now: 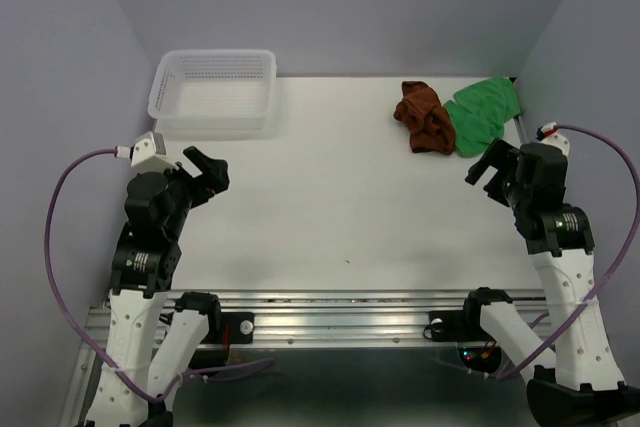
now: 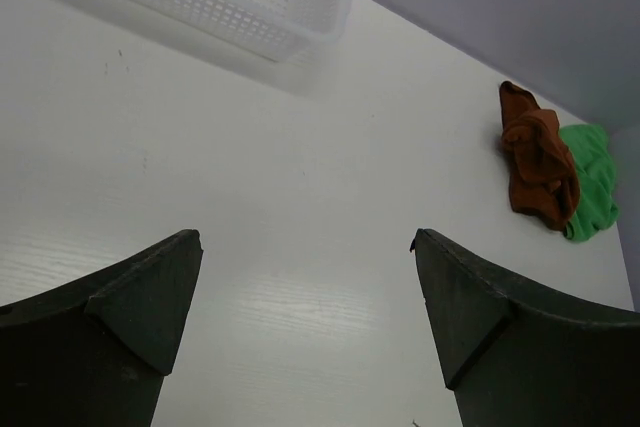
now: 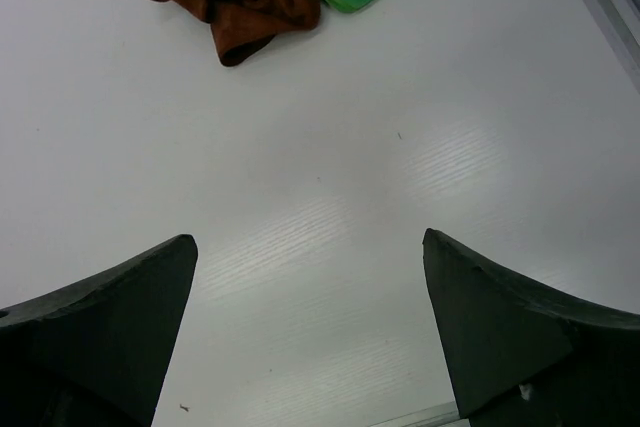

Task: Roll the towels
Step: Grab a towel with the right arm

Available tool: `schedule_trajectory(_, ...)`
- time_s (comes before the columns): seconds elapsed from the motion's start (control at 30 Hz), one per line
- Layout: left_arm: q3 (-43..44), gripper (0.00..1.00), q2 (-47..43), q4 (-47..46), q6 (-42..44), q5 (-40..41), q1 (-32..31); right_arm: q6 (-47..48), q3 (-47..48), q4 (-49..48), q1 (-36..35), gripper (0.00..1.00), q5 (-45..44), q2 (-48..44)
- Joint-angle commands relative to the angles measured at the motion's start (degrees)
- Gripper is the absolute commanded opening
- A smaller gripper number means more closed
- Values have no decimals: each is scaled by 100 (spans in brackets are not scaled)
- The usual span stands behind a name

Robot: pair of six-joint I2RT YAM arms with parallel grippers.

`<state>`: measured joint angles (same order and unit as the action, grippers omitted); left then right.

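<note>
Left pincer (image 2: 305, 239) and right pincer (image 3: 310, 239) both gape wide, empty.

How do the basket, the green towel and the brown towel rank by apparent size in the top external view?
1. The basket, clearly largest.
2. The green towel, looking slightly bigger.
3. The brown towel; both towels are crumpled and close in size, so their order is unsure.
</note>
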<state>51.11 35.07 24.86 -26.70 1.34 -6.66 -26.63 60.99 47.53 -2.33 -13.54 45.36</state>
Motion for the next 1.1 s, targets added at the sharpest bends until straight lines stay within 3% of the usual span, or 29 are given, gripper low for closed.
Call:
schedule_trajectory(0.0, 4, 99, 44, -254, -2, 94, 15, 9, 97, -226, 22, 100, -184, -45)
schedule_trajectory(0.27, -40, 99, 149, -245, -20, 120, 15, 385, -263, -717, 22, 100, -35, -265)
schedule_trajectory(0.5, -171, 99, 299, -280, -98, 24, 15, 1046, -61, -1359, 22, 100, 1860, 778)
schedule_trajectory(0.57, -285, 99, 343, -324, -142, 6, 15, 1282, -61, -1736, -56, 100, 1987, 1087)
schedule_trajectory(0.83, -418, 99, 554, -377, -204, -82, 15, 2038, 738, -2256, -1181, 100, 695, 2897)
schedule_trajectory(1.07, -427, 99, 562, -315, -125, -46, 15, 2766, 1731, -2993, -1244, 100, -596, 4708)
